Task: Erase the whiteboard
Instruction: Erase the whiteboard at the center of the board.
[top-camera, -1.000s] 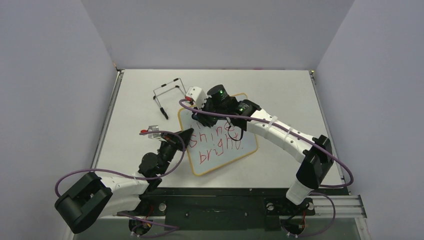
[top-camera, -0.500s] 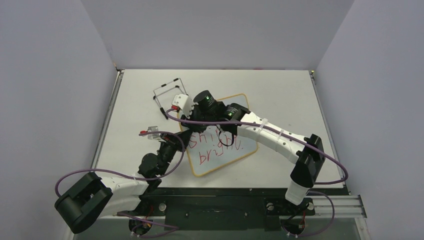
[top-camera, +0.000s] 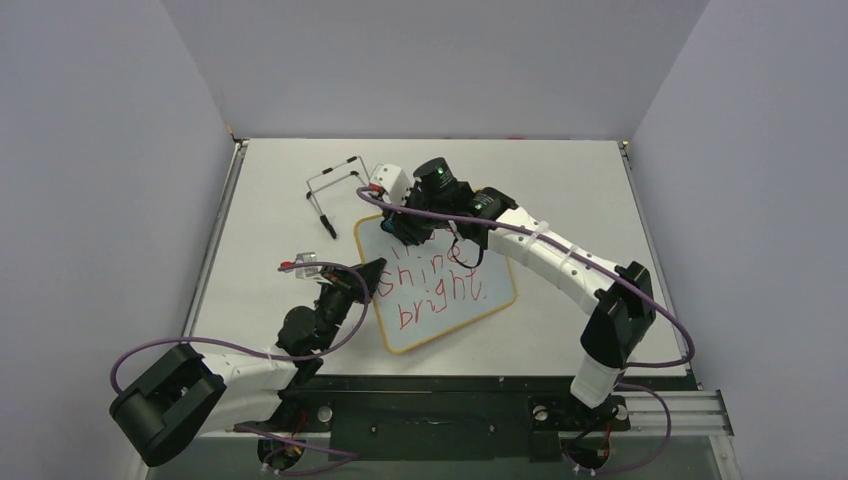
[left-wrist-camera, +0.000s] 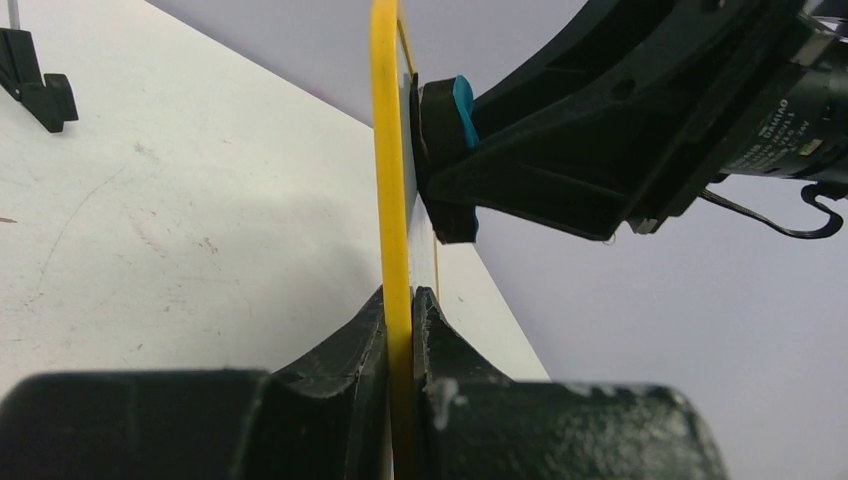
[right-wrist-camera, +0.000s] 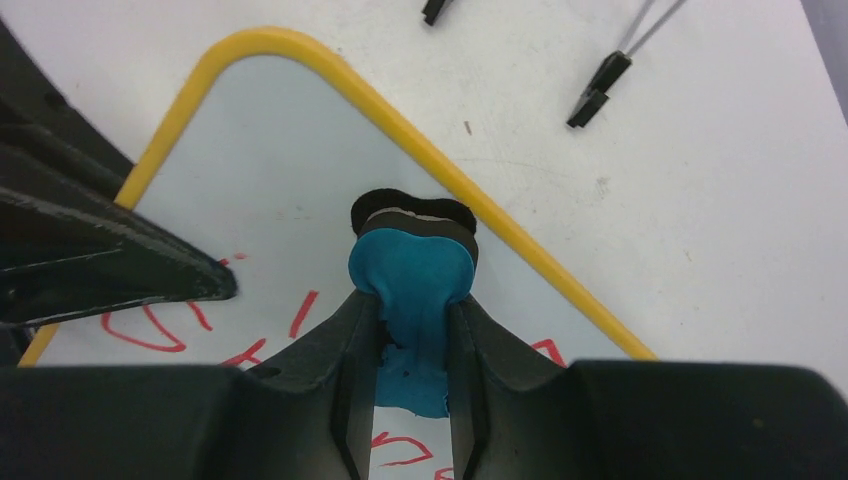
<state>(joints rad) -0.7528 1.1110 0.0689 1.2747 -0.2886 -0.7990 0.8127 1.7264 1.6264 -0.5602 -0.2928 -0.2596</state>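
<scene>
The whiteboard (top-camera: 440, 300) is held up above the table, yellow-framed, with red writing "shine bright". My left gripper (top-camera: 374, 270) is shut on the board's left edge; in the left wrist view the yellow frame (left-wrist-camera: 392, 200) runs up between the fingers. My right gripper (top-camera: 410, 228) is shut on the blue eraser (right-wrist-camera: 412, 285) and presses its black felt onto the board's far left corner area (right-wrist-camera: 290, 160). The eraser also shows in the left wrist view (left-wrist-camera: 462, 105). The far part of the board looks wiped clean.
A thin grey wire stand (top-camera: 335, 188) lies on the table just behind and left of the board; its feet show in the right wrist view (right-wrist-camera: 598, 85). Grey walls close in the left, right and back sides.
My right gripper swung the eraser left to the board's left edge, then back right to the far left corner. The top line of red writing is now mostly gone. The left gripper stayed put.
</scene>
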